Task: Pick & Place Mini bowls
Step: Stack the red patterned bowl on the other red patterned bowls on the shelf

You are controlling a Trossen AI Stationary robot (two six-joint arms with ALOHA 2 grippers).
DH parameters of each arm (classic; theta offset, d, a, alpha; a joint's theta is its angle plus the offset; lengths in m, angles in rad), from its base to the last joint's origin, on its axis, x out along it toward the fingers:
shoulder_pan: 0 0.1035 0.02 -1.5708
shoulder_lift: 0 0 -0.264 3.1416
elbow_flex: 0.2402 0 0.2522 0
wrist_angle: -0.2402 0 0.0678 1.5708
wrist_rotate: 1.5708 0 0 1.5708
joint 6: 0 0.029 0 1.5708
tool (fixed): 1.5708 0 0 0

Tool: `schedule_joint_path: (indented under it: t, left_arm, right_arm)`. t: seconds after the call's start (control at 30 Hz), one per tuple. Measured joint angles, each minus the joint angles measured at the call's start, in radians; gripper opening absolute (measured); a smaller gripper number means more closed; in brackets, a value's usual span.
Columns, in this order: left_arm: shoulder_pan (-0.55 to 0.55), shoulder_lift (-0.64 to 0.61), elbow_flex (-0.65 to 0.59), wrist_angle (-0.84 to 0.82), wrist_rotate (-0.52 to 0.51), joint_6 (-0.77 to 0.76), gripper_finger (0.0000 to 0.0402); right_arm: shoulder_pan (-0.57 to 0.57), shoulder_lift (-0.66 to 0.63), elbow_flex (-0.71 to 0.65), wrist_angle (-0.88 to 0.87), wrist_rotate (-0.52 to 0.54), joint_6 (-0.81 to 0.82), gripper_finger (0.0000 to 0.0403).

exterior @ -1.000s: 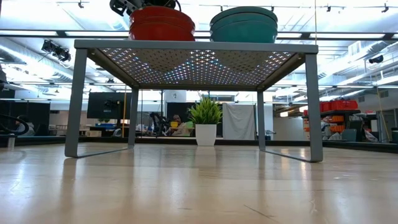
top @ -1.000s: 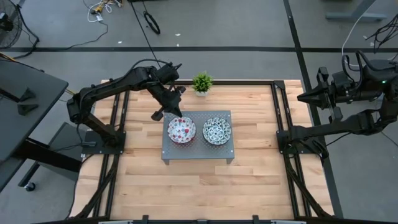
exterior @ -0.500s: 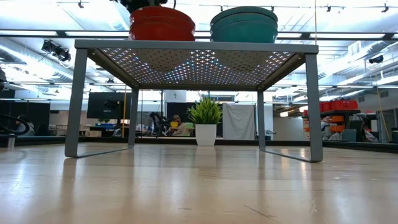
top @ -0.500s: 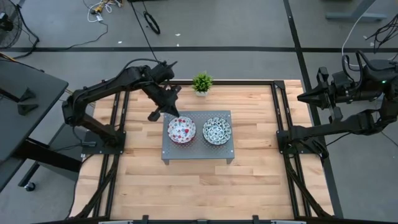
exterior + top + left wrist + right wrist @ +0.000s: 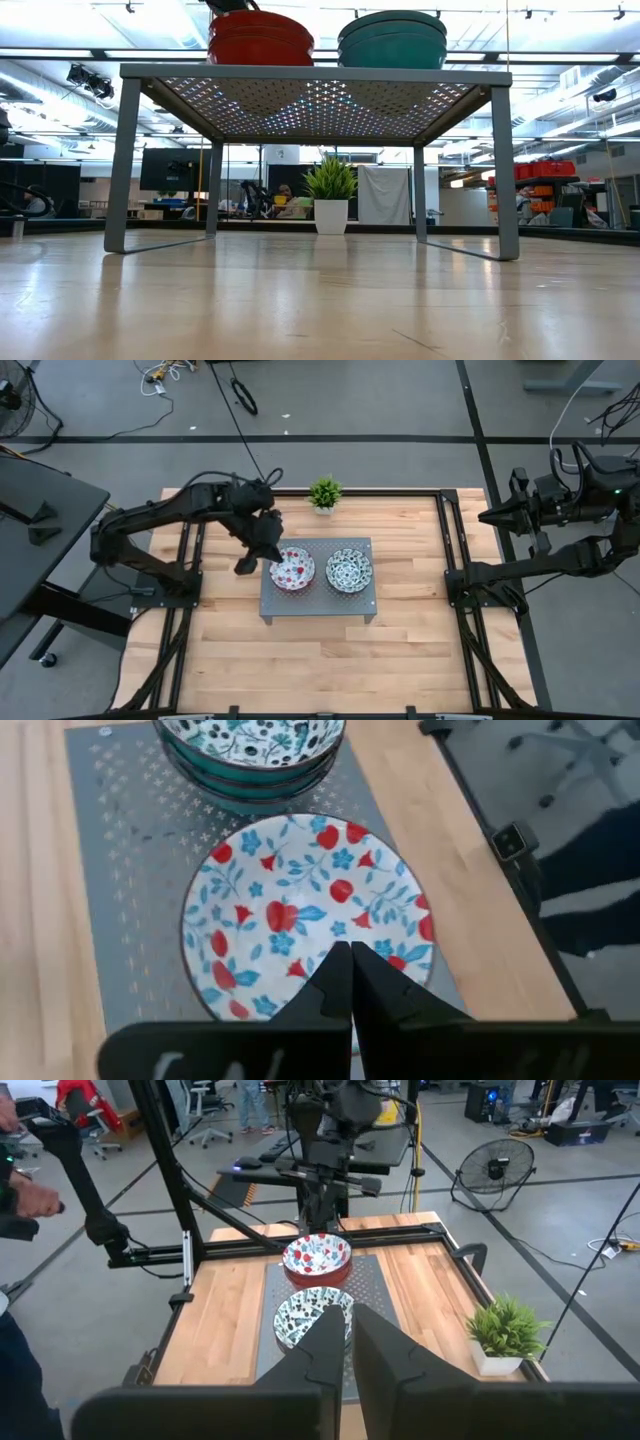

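Two stacks of mini bowls stand on a grey perforated stand (image 5: 318, 598) in the middle of the table. The red floral stack (image 5: 292, 570) is on the left and the blue-green stack (image 5: 350, 568) on the right. In the low view they show as a red stack (image 5: 260, 38) and a teal stack (image 5: 392, 40) resting on the stand's top (image 5: 315, 72). My left gripper (image 5: 244, 566) hovers shut and empty just left of the red floral bowl (image 5: 310, 915), above it. My right gripper (image 5: 486, 517) waits beyond the table's right edge, fingers nearly together and empty.
A small potted plant (image 5: 324, 492) stands at the table's far edge, behind the stand; the low view shows the plant (image 5: 330, 195) under the stand top. Bare wooden tabletop (image 5: 320, 660) lies around the stand. A person's hand (image 5: 30, 1195) shows beyond the table.
My left gripper has drawn away from the far-left rim of the red floral stack, rising and going toward the table's left and near edges while rolling about its own axis. It stays shut. Both stacks have stayed in place.
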Motion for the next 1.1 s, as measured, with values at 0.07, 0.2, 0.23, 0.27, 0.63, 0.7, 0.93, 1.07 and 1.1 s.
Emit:
schedule_joint_path:
  t: [0.07,0.2,0.23,0.27,0.63,0.7,0.93,1.07,1.1]
  left_arm:
    - [-0.039,-0.008,0.001,0.005,-0.051,-0.065,0.0]
    - [-0.111,-0.019,0.0,0.001,-0.183,-0.198,0.0]
    - [-0.129,-0.022,0.001,0.002,-0.222,-0.228,0.0]
    - [-0.148,-0.026,0.001,0.001,-0.262,-0.263,0.0]
    - [-0.354,-0.031,0.001,0.002,-0.589,-0.453,0.0]
    - [-0.379,-0.031,0.001,0.001,-0.624,-0.457,0.0]
    - [-0.429,-0.088,-0.087,0.053,-0.68,-0.464,0.0]
    - [-0.442,-0.154,-0.198,0.106,-0.69,-0.49,0.0]
    - [-0.447,-0.169,-0.222,0.113,-0.705,-0.496,0.0]
  right_arm:
    - [0.0,0.0,0.0,0.0,0.0,0.0,0.0029]
    - [0.0,0.0,0.0,0.0,0.0,0.0,0.0029]
    - [0.0,0.0,0.0,0.0,0.0,0.0,0.0029]
    - [0.0,0.0,0.0,0.0,0.0,0.0,0.0029]
    - [0.0,0.0,0.0,0.0,0.0,0.0,0.0029]
    - [0.0,0.0,0.0,0.0,0.0,0.0,0.0029]
    - [0.0,0.0,0.0,0.0,0.0,0.0,0.0029]
    - [0.0,0.0,0.0,0.0,0.0,0.0,0.0029]
    - [0.0,0.0,0.0,0.0,0.0,0.0,0.0029]
